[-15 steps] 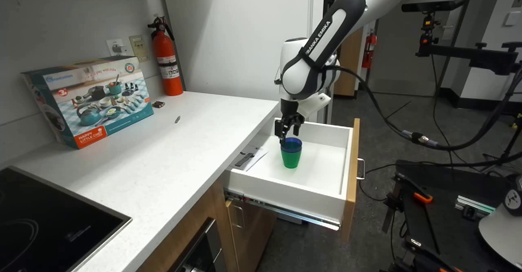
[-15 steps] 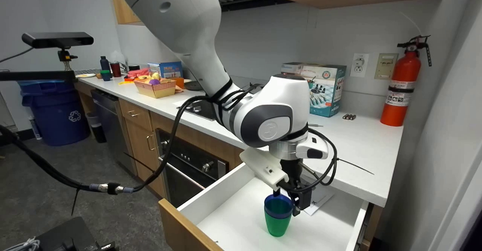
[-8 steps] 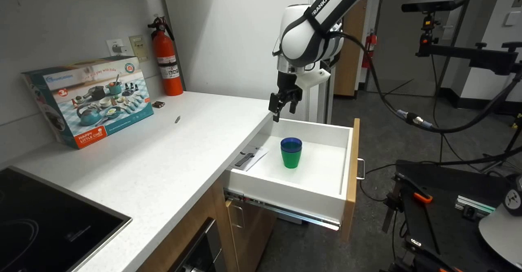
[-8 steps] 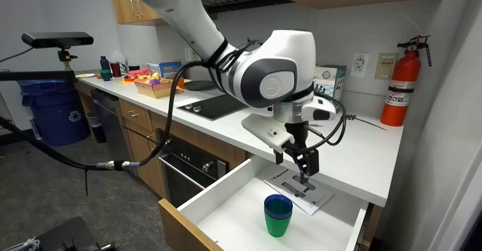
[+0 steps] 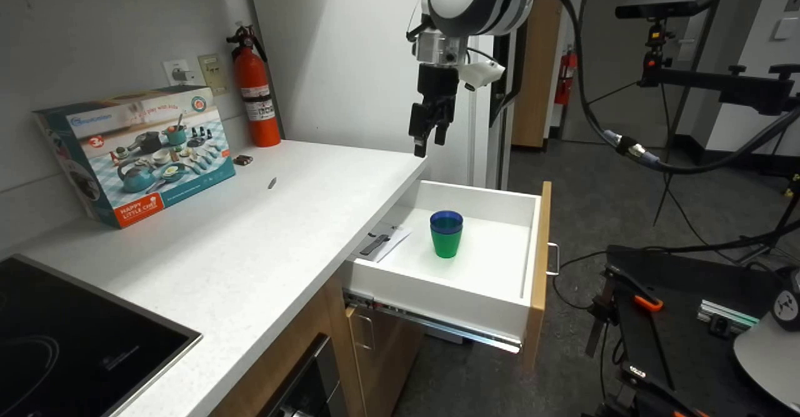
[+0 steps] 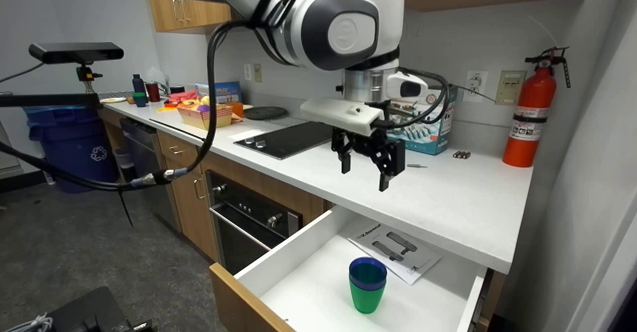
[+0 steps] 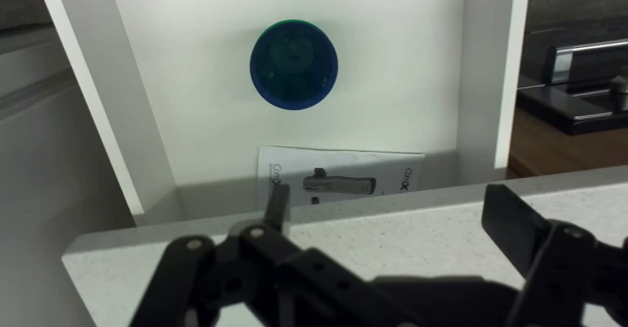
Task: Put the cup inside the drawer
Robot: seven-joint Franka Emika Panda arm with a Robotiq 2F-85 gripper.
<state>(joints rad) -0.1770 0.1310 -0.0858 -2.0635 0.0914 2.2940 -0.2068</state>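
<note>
The cup, blue on top and green below, stands upright on the floor of the open drawer in both exterior views (image 5: 446,234) (image 6: 368,287). The wrist view looks down into it (image 7: 294,64). The drawer has white sides and a light wood front; it shows in both exterior views (image 5: 494,261) (image 6: 298,284) and in the wrist view (image 7: 392,62). My gripper (image 5: 430,143) is open with nothing between its fingers. It hangs well above the drawer's inner end, near the counter edge, apart from the cup. It also shows in an exterior view (image 6: 365,176) and in the wrist view (image 7: 387,199).
A printed leaflet (image 6: 395,252) lies in the drawer near the counter (image 5: 262,242). A toy box (image 5: 144,154) and a fire extinguisher (image 5: 255,92) stand on the counter by the wall. A cooktop (image 6: 288,140) and a food basket (image 6: 205,118) are farther along.
My gripper, open beside the cup's rim a second ago, has risen up and away, toward the counter. The cup has stayed standing in the same place in the drawer.
</note>
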